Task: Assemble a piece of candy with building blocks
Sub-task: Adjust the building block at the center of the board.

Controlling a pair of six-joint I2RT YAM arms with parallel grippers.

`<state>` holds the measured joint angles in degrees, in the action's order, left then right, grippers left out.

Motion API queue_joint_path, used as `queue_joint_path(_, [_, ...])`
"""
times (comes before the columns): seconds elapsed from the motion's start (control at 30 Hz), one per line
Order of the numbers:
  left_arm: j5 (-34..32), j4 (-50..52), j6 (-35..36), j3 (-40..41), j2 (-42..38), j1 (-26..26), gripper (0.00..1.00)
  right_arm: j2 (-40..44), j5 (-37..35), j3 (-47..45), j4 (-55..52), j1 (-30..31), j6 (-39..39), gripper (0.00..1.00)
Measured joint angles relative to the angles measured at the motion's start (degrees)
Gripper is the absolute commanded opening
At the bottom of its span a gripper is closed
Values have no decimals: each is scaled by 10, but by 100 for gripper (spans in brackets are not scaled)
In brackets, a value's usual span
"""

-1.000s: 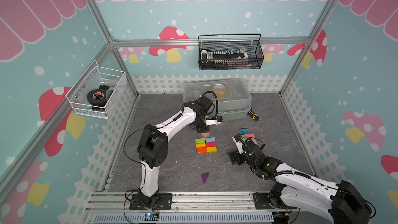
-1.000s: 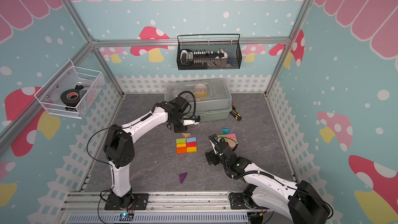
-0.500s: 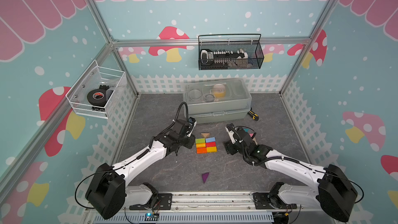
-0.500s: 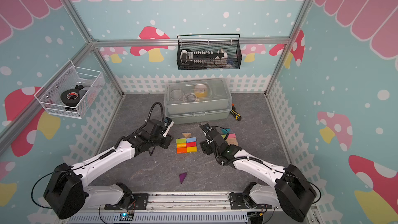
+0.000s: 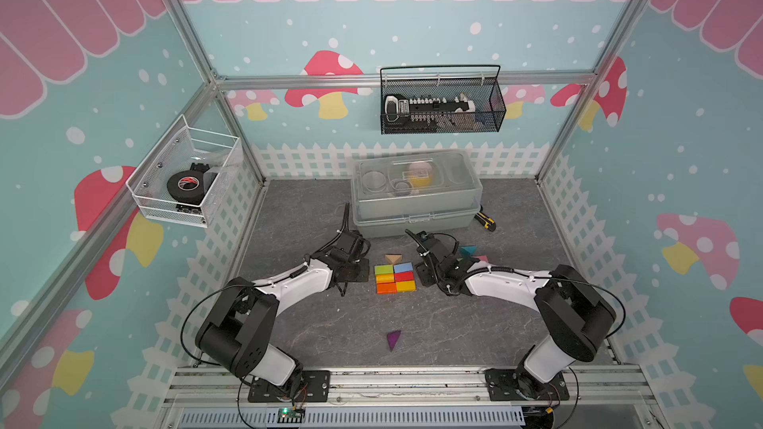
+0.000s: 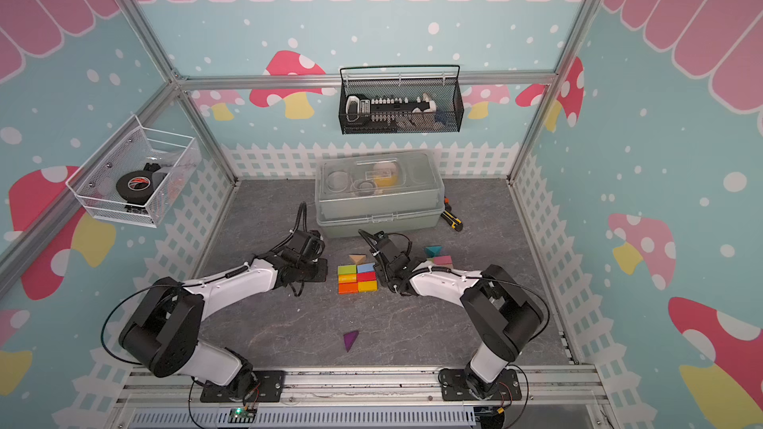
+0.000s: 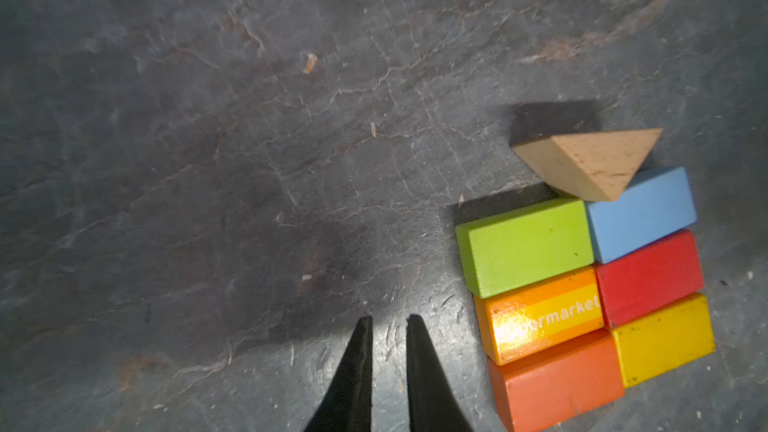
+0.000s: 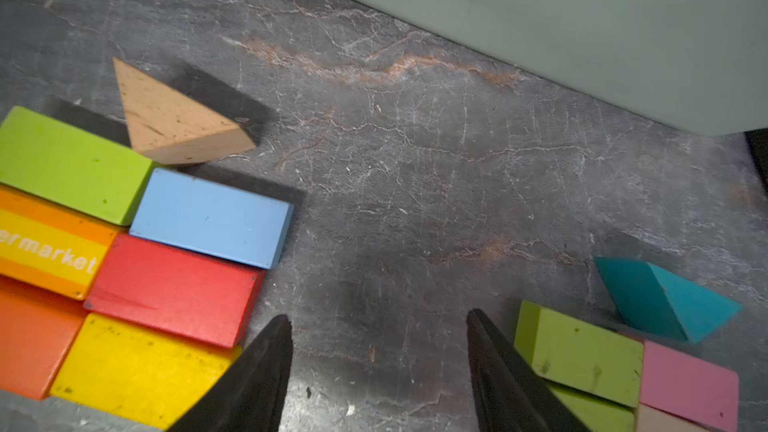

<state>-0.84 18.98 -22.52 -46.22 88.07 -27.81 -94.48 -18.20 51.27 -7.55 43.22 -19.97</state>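
Note:
Six building blocks (image 5: 394, 278) lie packed in a flat grid: green (image 7: 525, 247), blue (image 7: 642, 214), striped orange, red, orange and yellow. A tan prism (image 5: 393, 258) lies against the grid's far edge. My left gripper (image 7: 388, 320) moves low above the floor just left of the grid (image 6: 357, 278), shut with nothing in it. My right gripper (image 8: 378, 317) sits just right of the grid, open over bare floor. One of its fingers is beside the yellow bar, the other beside a loose green block (image 8: 577, 351).
A teal prism (image 5: 467, 250) and a pink block (image 5: 481, 259) lie right of the right gripper. A purple prism (image 5: 393, 339) lies alone near the front. A closed grey plastic box (image 5: 415, 196) stands behind the blocks, with a yellow-black tool (image 5: 485, 220) at its right corner.
The tan prism now lies on the floor by the grid. The left arm swung down to the grid's left and its jaws closed. The right gripper moved in at the grid's right, jaws narrower.

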Motion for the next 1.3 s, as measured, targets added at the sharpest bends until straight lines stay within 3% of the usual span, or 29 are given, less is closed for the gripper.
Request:
queue_joint_path(0.63, [27, -22, -3, -26, 55, -13, 16, -67, 36, 21, 9, -20, -12, 62])
queue_joint_path(1.3, [36, -21, -2, -38, 78, -33, 16, -75, 71, 28, 16, -20, -13, 61])
